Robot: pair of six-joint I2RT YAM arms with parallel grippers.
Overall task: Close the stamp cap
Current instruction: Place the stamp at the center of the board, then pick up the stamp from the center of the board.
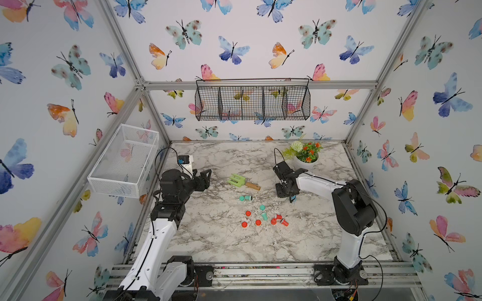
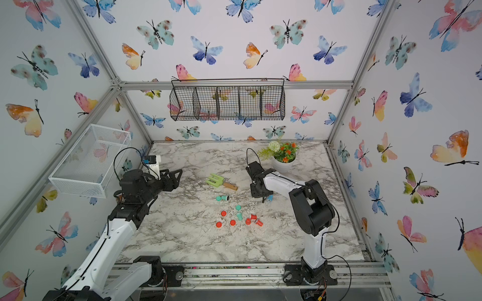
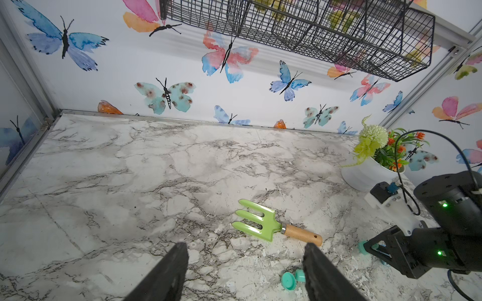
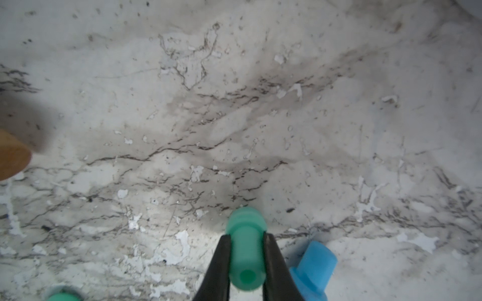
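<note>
Lying nearest the table's (image 1: pixel 221 242) front edge, red and teal pieces (image 1: pixel 258 222) cluster mid-width. Beyond them, the right gripper (image 4: pixel 246 239) clenches a teal stamp piece (image 4: pixel 245 255), with a blue stamp (image 4: pixel 313 263) just beside it. Farther back lies a green fork (image 1: pixel 238 180). By the left edge, the left gripper (image 3: pixel 245 246) hangs spread and empty.

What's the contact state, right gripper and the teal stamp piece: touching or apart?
Touching. The right wrist view shows the right gripper shut on the teal stamp piece, both jaws pressed against its sides with no gap.
</note>
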